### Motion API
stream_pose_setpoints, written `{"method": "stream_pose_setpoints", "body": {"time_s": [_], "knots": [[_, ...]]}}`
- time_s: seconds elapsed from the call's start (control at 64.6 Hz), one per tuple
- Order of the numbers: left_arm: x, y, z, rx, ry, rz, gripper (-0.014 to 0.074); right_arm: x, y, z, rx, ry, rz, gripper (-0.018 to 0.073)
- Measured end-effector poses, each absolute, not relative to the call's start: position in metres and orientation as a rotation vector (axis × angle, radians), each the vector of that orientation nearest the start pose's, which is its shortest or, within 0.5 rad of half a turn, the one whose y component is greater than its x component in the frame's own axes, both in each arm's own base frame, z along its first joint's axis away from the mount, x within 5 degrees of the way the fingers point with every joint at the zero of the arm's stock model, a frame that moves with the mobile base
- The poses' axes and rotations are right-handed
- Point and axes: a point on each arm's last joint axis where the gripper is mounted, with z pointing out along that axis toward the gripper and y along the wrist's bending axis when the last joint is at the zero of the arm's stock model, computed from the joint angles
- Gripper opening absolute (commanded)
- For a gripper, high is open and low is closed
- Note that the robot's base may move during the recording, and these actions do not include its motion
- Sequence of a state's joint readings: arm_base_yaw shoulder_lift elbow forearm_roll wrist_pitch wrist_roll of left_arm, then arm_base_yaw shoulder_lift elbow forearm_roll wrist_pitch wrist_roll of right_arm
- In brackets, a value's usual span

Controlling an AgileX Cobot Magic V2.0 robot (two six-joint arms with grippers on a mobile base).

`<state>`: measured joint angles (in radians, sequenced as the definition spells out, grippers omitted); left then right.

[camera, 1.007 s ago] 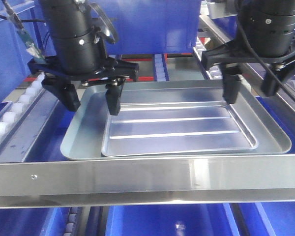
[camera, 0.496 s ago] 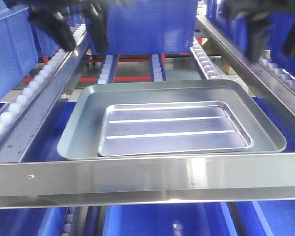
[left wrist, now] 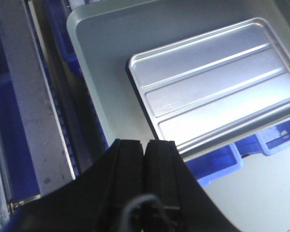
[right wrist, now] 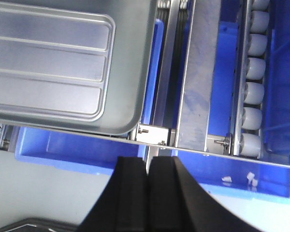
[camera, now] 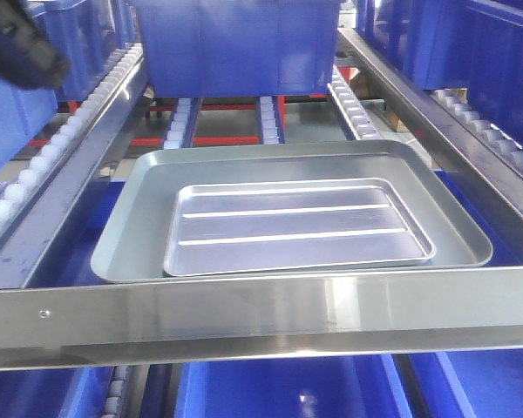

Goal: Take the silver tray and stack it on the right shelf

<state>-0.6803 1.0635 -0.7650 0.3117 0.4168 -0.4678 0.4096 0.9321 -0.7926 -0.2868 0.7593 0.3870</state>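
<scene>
The silver tray [camera: 296,226], shiny with two raised ribs, lies flat inside a larger dull grey tray [camera: 131,226] on the shelf, just behind its steel front bar [camera: 261,309]. It also shows in the left wrist view [left wrist: 217,92] and the right wrist view [right wrist: 43,63]. My left gripper [left wrist: 145,145] is shut and empty, held above and off the tray's left side. My right gripper [right wrist: 148,162] is shut and empty, beyond the grey tray's corner [right wrist: 135,72]. In the front view only a dark blur of my left arm [camera: 17,48] shows at the top left.
A large blue bin [camera: 235,43] stands on the shelf behind the trays. Rails of white rollers run along the left [camera: 35,174] and right [camera: 497,144]. More blue bins sit on the level below [camera: 279,392].
Both grippers have lifted up and away from the trays, the right one out of the front view, and their jaws have gone from open to shut. The trays stay on the shelf.
</scene>
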Motion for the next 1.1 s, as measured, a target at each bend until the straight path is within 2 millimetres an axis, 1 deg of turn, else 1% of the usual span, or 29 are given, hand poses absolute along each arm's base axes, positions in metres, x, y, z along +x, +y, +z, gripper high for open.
{"method": "stream_pose_setpoints", "body": {"time_s": [0.077, 0.186, 0.279, 0.403, 0.558, 0.62, 0.697, 1.1], "knots": [[0.16, -0.117, 0.297, 0.481, 2.081, -0.395, -0.0101, 0.15, 0.047, 0.312, -0.187, 2.278, 0.083, 0.0056], [0.136, -0.1, 0.293, 0.479, 1.988, -0.435, -0.0101, 0.123, 0.036, 0.308, -0.18, 2.18, 0.122, 0.0056], [0.118, -0.084, 0.302, 0.455, 1.9, -0.464, -0.0101, 0.101, 0.026, 0.312, -0.165, 2.081, 0.156, 0.0056], [0.094, -0.065, 0.32, 0.41, 1.762, -0.506, -0.0101, 0.075, 0.015, 0.321, -0.14, 1.949, 0.196, 0.0056], [0.069, -0.044, 0.335, 0.364, 1.617, -0.551, -0.0101, 0.05, 0.005, 0.331, -0.12, 1.796, 0.238, 0.0056], [0.063, -0.039, 0.338, 0.354, 1.583, -0.56, -0.0101, 0.046, 0.003, 0.333, -0.116, 1.764, 0.248, 0.0056], [0.06, -0.037, 0.339, 0.349, 1.567, -0.565, -0.0101, 0.045, 0.003, 0.333, -0.115, 1.759, 0.249, 0.0056], [0.06, -0.037, 0.338, 0.349, 1.57, -0.563, -0.0101, 0.045, 0.003, 0.333, -0.116, 1.756, 0.25, 0.0056]]}}
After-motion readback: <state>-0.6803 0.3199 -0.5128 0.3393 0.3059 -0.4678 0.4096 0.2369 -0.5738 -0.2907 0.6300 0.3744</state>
